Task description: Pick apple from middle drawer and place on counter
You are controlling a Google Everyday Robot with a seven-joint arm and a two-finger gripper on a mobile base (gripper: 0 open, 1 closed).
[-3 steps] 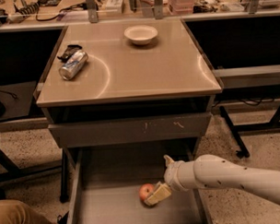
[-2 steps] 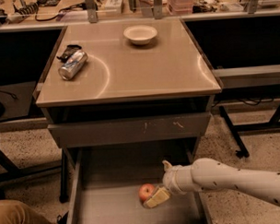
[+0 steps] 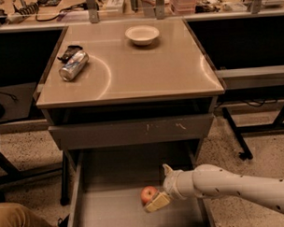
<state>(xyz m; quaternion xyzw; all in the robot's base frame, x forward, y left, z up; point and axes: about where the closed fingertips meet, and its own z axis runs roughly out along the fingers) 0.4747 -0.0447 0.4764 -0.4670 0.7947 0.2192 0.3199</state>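
The apple (image 3: 147, 194), small and red-orange, lies on the floor of the open middle drawer (image 3: 113, 214), right of centre. My gripper (image 3: 160, 187) reaches in from the right on a white arm (image 3: 228, 187), low inside the drawer. It is open: one finger (image 3: 166, 170) points up and back, and the tan padded finger (image 3: 157, 202) lies at the apple's front right, touching or nearly touching it. The glossy tan counter (image 3: 145, 73) caps the grey cabinet above the drawer.
On the counter a white bowl (image 3: 142, 34) stands at the back and a silver can (image 3: 74, 66) lies on its side at the left beside a dark object (image 3: 69, 51). A scratched grey drawer front (image 3: 131, 130) overhangs the open drawer. A cluttered desk stands behind the cabinet.
My gripper has shifted a little to the left, closer to the apple. The apple has stayed where it was.
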